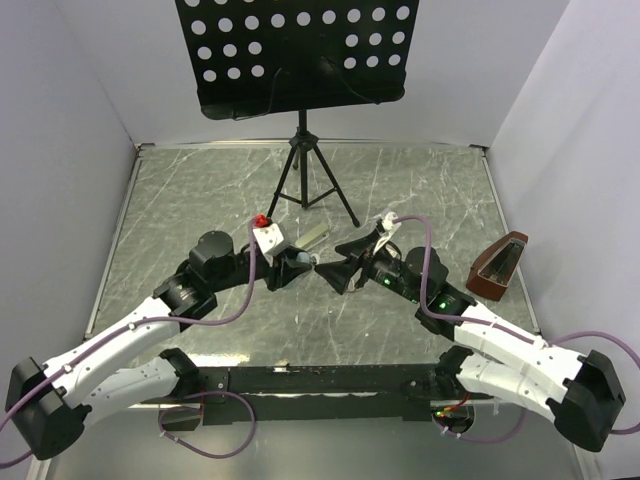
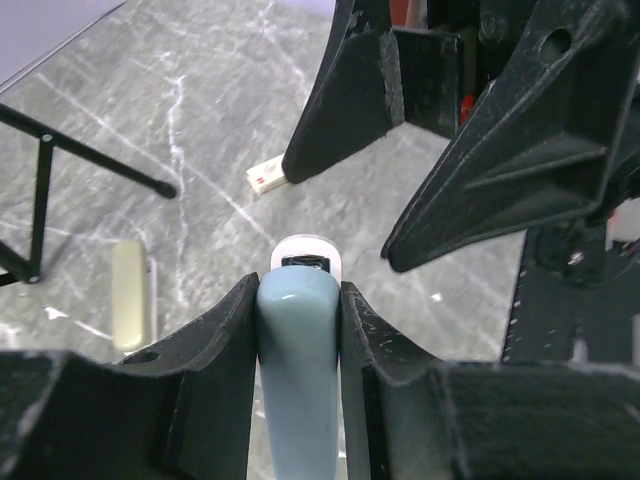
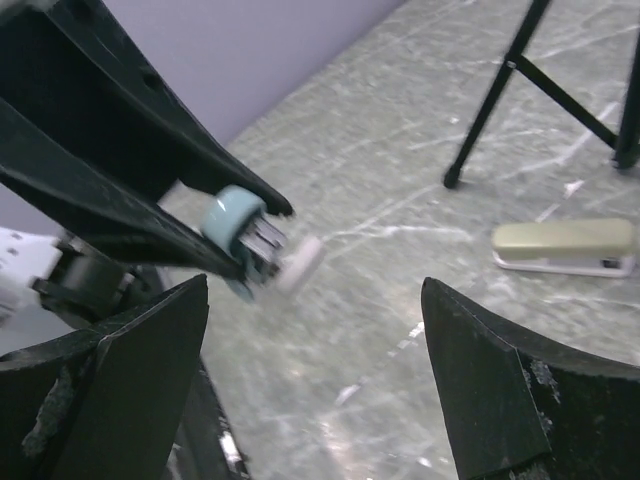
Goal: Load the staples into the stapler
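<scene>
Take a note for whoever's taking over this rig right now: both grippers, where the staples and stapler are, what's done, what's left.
Left gripper: shut on the light-blue stapler, held at mid-table.
Right gripper: open, empty, facing that stapler's front end.
Staples box: lying on the table near the right gripper; no loose strip in sight.
Done: stapler is in hand.
Left: get a strip from the box and load it. Whether the stapler is opened is unclear.
Other stapler: olive one by the tripod. Dark red metronome at the right.

Lab cell: white walls (image 1: 60, 80), marbled table (image 1: 200, 190), perforated panel (image 1: 300, 50).
</scene>
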You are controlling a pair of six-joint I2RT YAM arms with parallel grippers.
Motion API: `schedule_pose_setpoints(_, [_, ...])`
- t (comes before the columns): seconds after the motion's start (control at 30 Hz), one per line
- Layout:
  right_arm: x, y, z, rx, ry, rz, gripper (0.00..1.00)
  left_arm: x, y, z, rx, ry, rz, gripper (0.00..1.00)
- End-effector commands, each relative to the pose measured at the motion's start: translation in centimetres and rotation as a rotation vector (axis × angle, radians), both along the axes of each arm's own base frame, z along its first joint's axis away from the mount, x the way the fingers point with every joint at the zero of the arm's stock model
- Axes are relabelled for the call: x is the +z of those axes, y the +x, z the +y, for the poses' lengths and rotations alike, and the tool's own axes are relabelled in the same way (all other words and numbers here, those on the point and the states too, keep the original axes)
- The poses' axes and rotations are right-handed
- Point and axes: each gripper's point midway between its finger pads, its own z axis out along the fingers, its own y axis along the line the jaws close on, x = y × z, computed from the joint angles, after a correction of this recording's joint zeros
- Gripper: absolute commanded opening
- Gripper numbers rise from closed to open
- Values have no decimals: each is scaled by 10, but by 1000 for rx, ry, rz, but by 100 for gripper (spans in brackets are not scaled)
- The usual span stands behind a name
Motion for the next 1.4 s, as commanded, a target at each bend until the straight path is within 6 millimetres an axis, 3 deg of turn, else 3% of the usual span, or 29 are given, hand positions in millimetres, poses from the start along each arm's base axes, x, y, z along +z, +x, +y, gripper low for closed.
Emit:
schedule_pose_setpoints(0.0, [17, 4, 2, -107, 42, 87, 93, 43, -16, -6, -38, -162, -41, 1])
schedule_pose_setpoints(0.2, [20, 5, 11, -156, 90, 178, 91, 43, -19, 0, -20, -178, -65, 1])
schedule_pose_setpoints(0.33, [8, 10, 12, -204, 52, 203, 89, 47, -22, 2, -21, -205, -78, 1])
schedule_pose_setpoints(0.53, [-13, 17, 4, -287, 7, 255, 76, 55, -25, 8, -6, -248, -98, 1])
schedule_pose_setpoints(0.67, [-18, 20, 0, -317, -5, 268, 59, 61, -28, 12, -1, -281, -120, 1])
schedule_pose_setpoints(1.0, [-9, 12, 27, -191, 79, 288, 58, 71, -42, 5, -79, -343, -153, 1])
schedule_pose_setpoints(1.17, [-1, 6, 25, -158, 155, 273, 34, 81, -47, 20, -34, -407, -211, 1])
schedule_pose_setpoints(1.2, [6, 6, 21, -162, 181, 261, 29, 93, -51, 27, -30, -452, -251, 1])
schedule_pose_setpoints(1.27, [3, 7, 16, -177, 194, 262, 27, 90, -53, 34, -8, -497, -254, 1])
schedule_pose_setpoints(1.3, [2, 8, 13, -186, 197, 270, 26, 108, -60, 44, -3, -575, -307, 1])
schedule_pose_setpoints(1.37, [-5, 9, 12, -190, 183, 289, 25, 110, -63, 54, 20, -643, -311, 1])
